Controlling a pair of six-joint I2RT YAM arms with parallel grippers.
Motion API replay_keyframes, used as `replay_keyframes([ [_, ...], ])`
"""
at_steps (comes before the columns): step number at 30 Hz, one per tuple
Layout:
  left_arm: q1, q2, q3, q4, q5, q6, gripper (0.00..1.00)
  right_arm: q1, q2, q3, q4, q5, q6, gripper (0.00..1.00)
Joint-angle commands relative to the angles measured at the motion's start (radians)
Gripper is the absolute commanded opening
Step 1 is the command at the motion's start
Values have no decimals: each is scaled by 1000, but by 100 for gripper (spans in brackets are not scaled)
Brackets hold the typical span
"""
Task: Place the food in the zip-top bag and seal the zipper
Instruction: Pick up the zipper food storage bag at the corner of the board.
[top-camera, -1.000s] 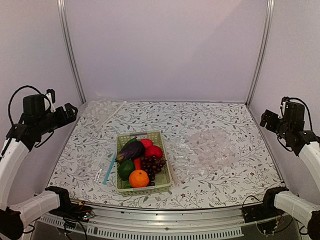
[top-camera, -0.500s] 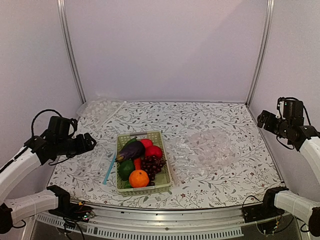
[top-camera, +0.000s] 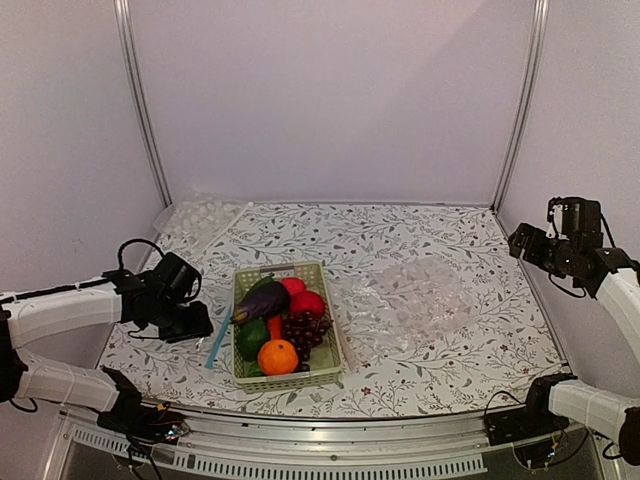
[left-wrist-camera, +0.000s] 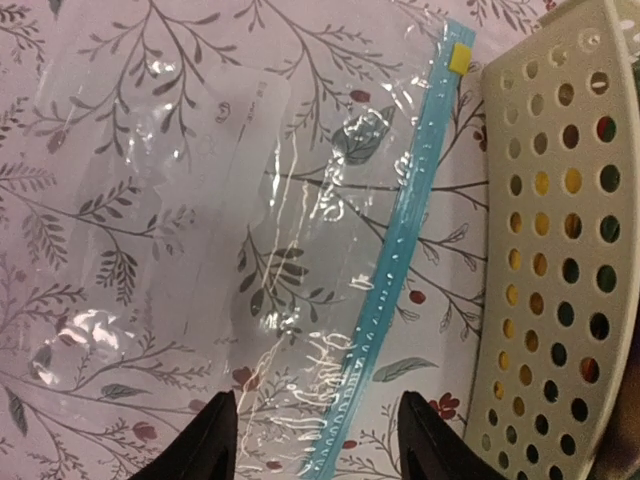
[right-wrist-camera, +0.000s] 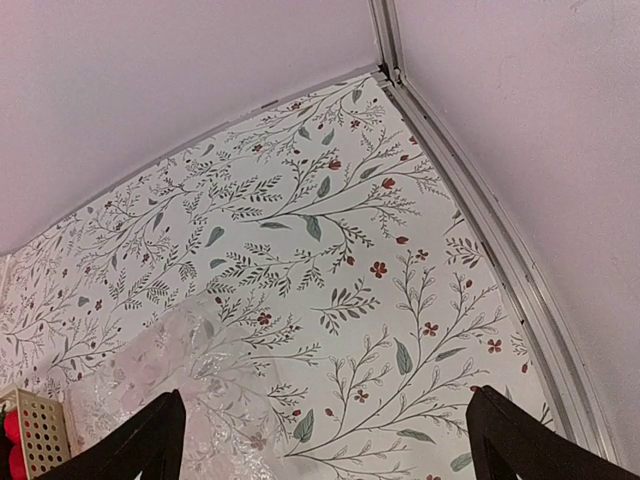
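The food lies in a pale green mesh basket (top-camera: 322, 372): a purple eggplant (top-camera: 262, 300), an orange (top-camera: 277, 356), a dark green vegetable (top-camera: 251, 338), grapes (top-camera: 303, 328) and red fruit (top-camera: 307, 302). The clear zip-top bag (left-wrist-camera: 190, 190) lies flat on the table left of the basket, with its light-blue zipper (left-wrist-camera: 398, 250) beside the basket wall (left-wrist-camera: 545, 300); the zipper also shows in the top view (top-camera: 217, 342). My left gripper (top-camera: 192, 325) hovers low over the bag, open and empty, its jaws astride the zipper's near end (left-wrist-camera: 320, 445). My right gripper (top-camera: 524, 240) is open and empty, high at the table's right edge (right-wrist-camera: 330, 440).
A clear bubbly sheet (top-camera: 420, 295) lies right of the basket; its edge shows in the right wrist view (right-wrist-camera: 170, 390). Another bubbly sheet (top-camera: 200, 217) lies at the back left corner. Metal rails (right-wrist-camera: 470, 190) and walls border the flowered table.
My left arm has swung down from the left wall and rightward, to just over the bag beside the basket. My right gripper has shifted slightly inward. The objects have not moved.
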Motion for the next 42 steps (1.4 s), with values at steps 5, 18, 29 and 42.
replay_keyframes([
  [5,-42,115,-35,132,68,-12,52,6,-7,24,-21,-14,9,99],
  [18,-71,234,5,105,8,-5,47,6,2,22,-16,-19,16,99],
  [29,-141,320,68,10,-138,-8,46,5,10,19,-10,-15,16,99],
  [42,-158,392,75,7,-165,-15,18,6,-4,21,-13,-4,11,99],
])
